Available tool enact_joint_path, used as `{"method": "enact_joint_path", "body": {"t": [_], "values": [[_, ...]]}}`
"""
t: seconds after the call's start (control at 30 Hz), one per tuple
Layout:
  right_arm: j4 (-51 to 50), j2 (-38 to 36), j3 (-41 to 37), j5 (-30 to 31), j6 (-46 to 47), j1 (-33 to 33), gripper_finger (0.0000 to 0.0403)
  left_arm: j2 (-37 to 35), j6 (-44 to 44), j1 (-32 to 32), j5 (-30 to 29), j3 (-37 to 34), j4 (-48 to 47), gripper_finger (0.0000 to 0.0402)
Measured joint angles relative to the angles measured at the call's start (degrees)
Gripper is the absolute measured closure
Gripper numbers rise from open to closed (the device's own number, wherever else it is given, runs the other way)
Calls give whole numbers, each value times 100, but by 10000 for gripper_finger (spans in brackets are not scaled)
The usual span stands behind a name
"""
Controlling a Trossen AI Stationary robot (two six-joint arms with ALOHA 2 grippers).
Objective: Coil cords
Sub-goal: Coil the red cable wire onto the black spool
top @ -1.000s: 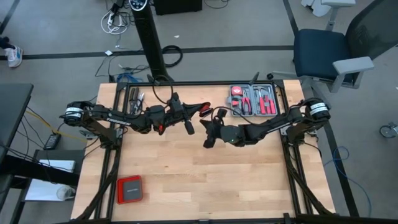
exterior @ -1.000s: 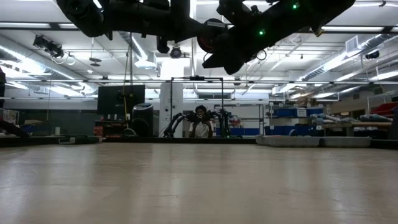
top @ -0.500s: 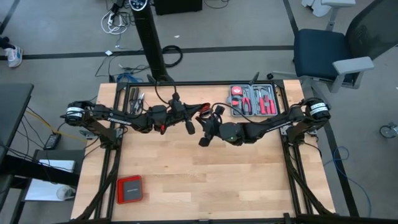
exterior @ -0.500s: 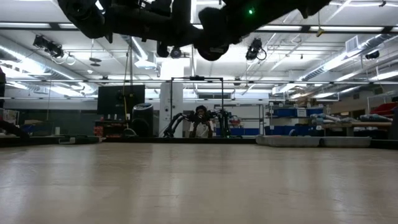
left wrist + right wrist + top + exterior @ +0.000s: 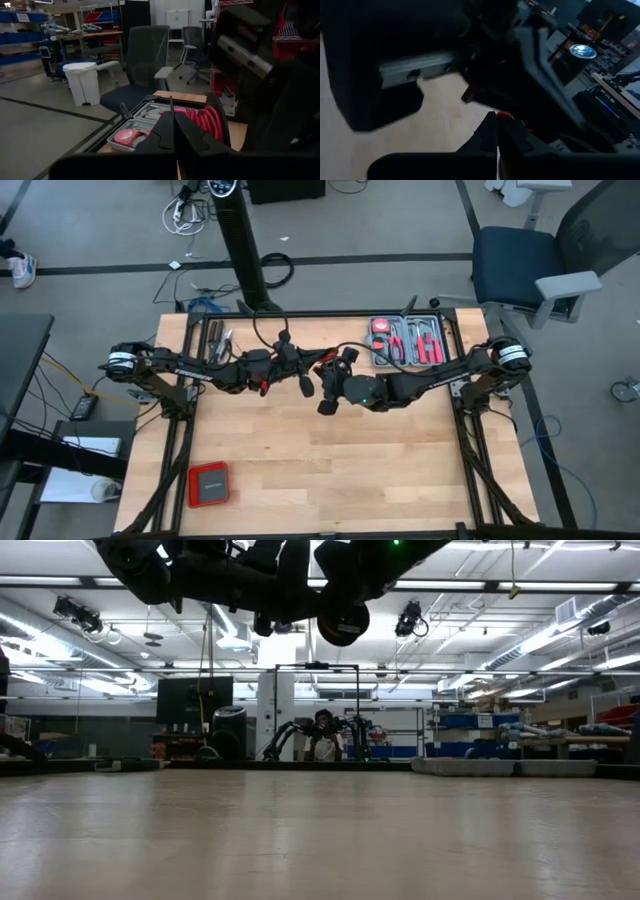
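Note:
The red cord shows as a small coiled bundle (image 5: 204,121), held high above the table's middle, where it appears as a red spot (image 5: 324,358) between the two arms. My left gripper (image 5: 173,124) is shut and reaches in level from the table's left, fingertips beside the coil. My right gripper (image 5: 497,134) is shut and comes from the right, meeting the left one (image 5: 318,364) over the table's far half. In the low view a round reddish shape (image 5: 343,625) hangs under the arms, clear of the tabletop. My left gripper's shut fingers (image 5: 165,131) lie level against the side of the coil (image 5: 192,116). Whether a strand is pinched between them I cannot tell. My right gripper has a bit of red cord (image 5: 505,116) at its shut fingertips. It comes slanting from the table's right, and the left arm's dark body hides the rest. The cord is clear of the table.
A grey tool tray (image 5: 405,340) with red-handled tools stands at the far right. A flat red box (image 5: 209,484) lies near the front left corner. Some tools (image 5: 218,340) lie at the far left. Bare wood (image 5: 340,470) spreads over the middle and near part.
My right gripper has risen and drawn closer to the left gripper, toward the table's left. In the low view its arm has climbed almost out of the top of the picture. The left gripper has kept its place. Both stay shut.

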Motion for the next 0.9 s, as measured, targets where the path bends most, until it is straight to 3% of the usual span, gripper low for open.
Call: {"method": "enact_joint_path", "body": {"t": [0.27,0.9], "values": [[22,-73,7,320,-184,7,403,2,138,4,2,2,-82,402],[26,-106,9,2049,-1733,260,403,6,309,1,105,-1,-319,402]]}}
